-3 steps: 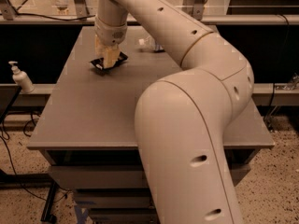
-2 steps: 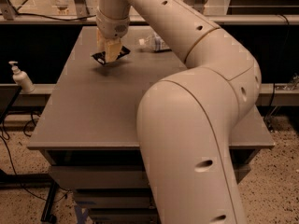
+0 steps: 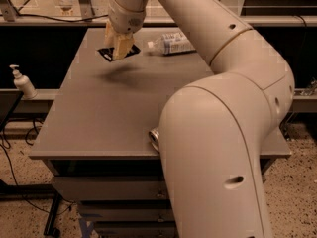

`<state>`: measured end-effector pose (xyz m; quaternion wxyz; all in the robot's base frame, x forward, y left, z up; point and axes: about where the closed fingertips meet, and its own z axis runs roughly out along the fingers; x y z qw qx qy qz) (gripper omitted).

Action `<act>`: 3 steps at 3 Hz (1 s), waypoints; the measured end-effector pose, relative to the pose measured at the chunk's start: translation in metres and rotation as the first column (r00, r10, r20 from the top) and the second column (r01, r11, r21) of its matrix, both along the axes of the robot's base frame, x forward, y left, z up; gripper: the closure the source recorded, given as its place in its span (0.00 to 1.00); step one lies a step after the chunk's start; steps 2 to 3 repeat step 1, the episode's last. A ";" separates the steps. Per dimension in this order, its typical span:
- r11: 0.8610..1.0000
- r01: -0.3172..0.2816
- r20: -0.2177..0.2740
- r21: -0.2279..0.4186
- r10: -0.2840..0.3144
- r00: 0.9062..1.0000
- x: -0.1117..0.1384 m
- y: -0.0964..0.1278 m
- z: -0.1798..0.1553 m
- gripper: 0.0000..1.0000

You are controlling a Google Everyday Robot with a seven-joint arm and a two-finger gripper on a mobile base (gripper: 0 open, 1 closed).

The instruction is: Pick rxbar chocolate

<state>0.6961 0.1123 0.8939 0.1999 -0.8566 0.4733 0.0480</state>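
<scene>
Above the far left part of the grey table (image 3: 99, 118), in the single camera view, the gripper (image 3: 120, 51) hangs from the long cream arm (image 3: 223, 48), which reaches in from the right foreground and bends back over the tabletop. Its pale fingers (image 3: 124, 43) point downward and are closed narrowly on the rxbar chocolate (image 3: 105, 54). The black wrapper shows on both sides of the fingers and lies roughly flat with a slight tilt. A soft shadow (image 3: 119, 76) sits on the tabletop on the near side of the bar and apart from it, so the bar appears held clear of the surface.

Just right of the gripper, near the far edge of the table, a clear plastic bottle (image 3: 171, 43) with a pale label lies on its side, cap end toward the bar but not touching it. At the near edge, a silver can (image 3: 154, 139) peeks out from behind the arm's big lower link, only its end visible. Off the table to the left, a white pump dispenser (image 3: 22, 83) stands upright on a lower ledge.
</scene>
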 end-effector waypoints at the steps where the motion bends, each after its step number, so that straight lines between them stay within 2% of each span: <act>1: 1.000 0.000 0.000 0.000 0.000 1.000 0.000 0.000 0.000 1.00; 3: 1.000 0.000 0.000 0.000 0.000 1.000 0.000 0.000 0.000 1.00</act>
